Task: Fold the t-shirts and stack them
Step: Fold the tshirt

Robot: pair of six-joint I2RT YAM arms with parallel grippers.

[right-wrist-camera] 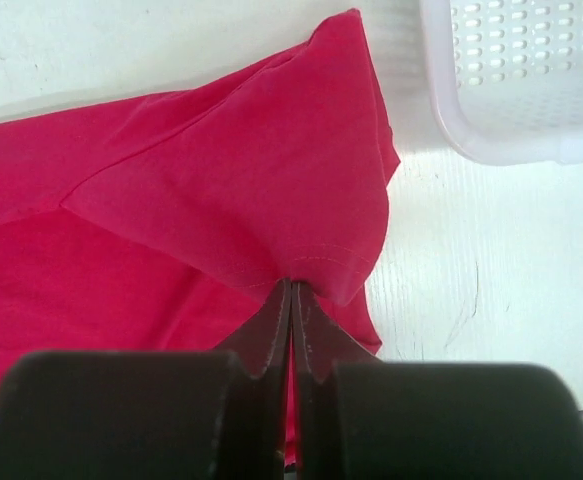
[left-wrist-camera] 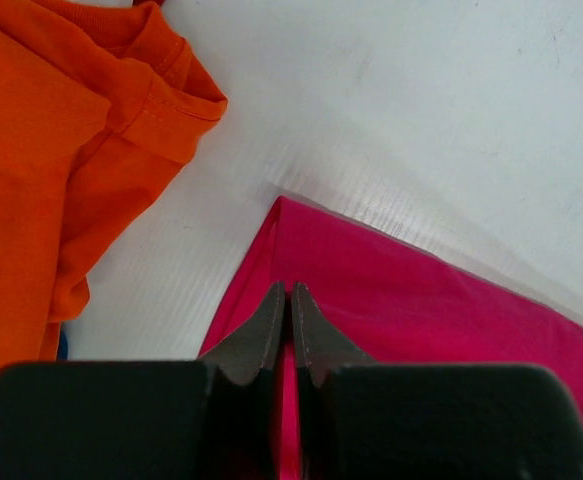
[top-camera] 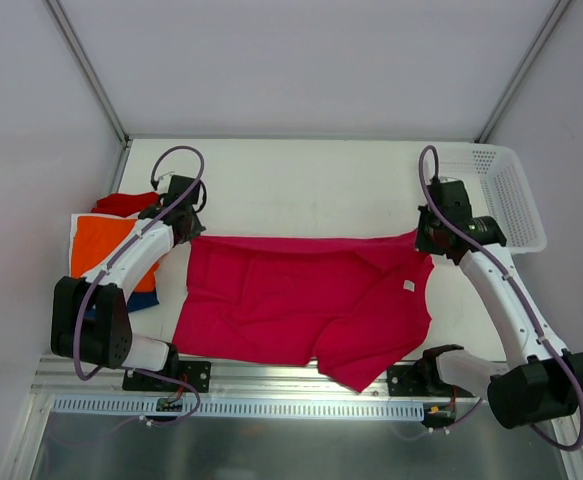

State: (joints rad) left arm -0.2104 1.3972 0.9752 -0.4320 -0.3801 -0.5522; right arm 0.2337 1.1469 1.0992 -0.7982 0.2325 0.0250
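You held the magenta t-shirt (top-camera: 301,295) pinched at both ends.
Left fingers (left-wrist-camera: 261,340) gripped its far-left corner; right fingers (right-wrist-camera: 266,330) gripped a stitched hem near the desk's (top-camera: 301,190) right edge.

A white table (top-camera: 301,185) fills the middle of the overhead view, its surface faintly scuffed. At its 2 o'clock corner sits a white perforated plastic basket (top-camera: 521,200), rectangular, with rows of small holes in its walls and floor. The right wrist view shows one rounded corner of the basket (right-wrist-camera: 501,150) at 1 o'clock, resting on the tabletop. White enclosure walls (top-camera: 301,60) rise at 12 o'clock. A grey metal strut (top-camera: 86,65) slants toward 11 o'clock, and a second strut (top-camera: 529,65) toward 1 o'clock. An aluminium rail (top-camera: 261,375) runs along the 6 o'clock edge, with a slotted strip (top-camera: 271,406) just below.
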